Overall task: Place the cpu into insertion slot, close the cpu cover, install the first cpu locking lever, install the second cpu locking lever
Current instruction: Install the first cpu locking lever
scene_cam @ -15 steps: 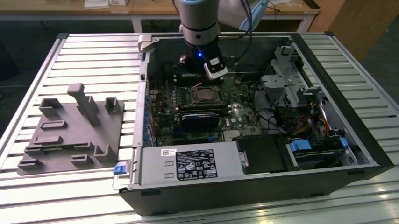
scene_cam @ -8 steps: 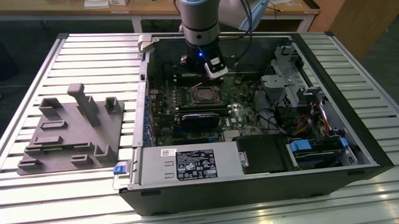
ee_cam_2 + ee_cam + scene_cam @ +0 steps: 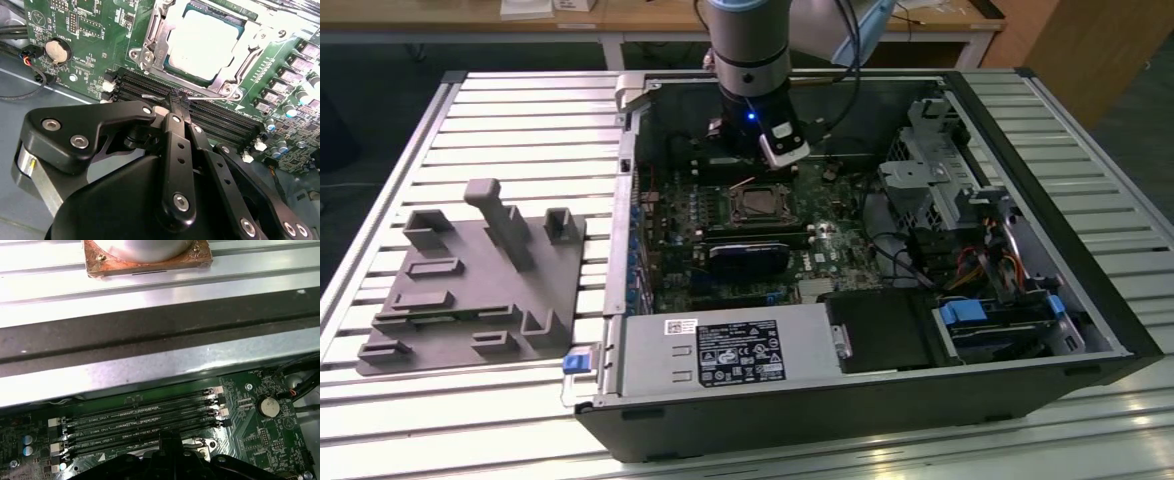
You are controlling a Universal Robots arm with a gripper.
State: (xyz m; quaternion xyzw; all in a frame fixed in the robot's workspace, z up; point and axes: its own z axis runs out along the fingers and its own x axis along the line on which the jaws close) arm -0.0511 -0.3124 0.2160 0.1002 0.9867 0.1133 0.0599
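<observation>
In the exterior view, one slatted metal desk (image 3: 507, 120) carries one open computer case (image 3: 1067, 330) and one grey fixture tray (image 3: 467, 290), with wooden furniture (image 3: 1081, 40) behind. The arm (image 3: 750, 70) reaches down into the case.

In the second wrist view, the claw (image 3: 178, 104) has its fingers drawn together, tips touching a thin wire lever (image 3: 152, 96). Whether it pinches it, I cannot tell. Just beyond the claw, one cpu (image 3: 202, 42) sits in the insertion slot (image 3: 226, 89), and the cpu cover (image 3: 150, 42) lies flat around it.

In the first wrist view, four memory slots (image 3: 140, 422) run just ahead of the claw, with one coin battery (image 3: 268, 406) off to the side.

Case (image 3: 854, 420) and fixture (image 3: 454, 290) on slatted table (image 3: 520, 120)
</observation>
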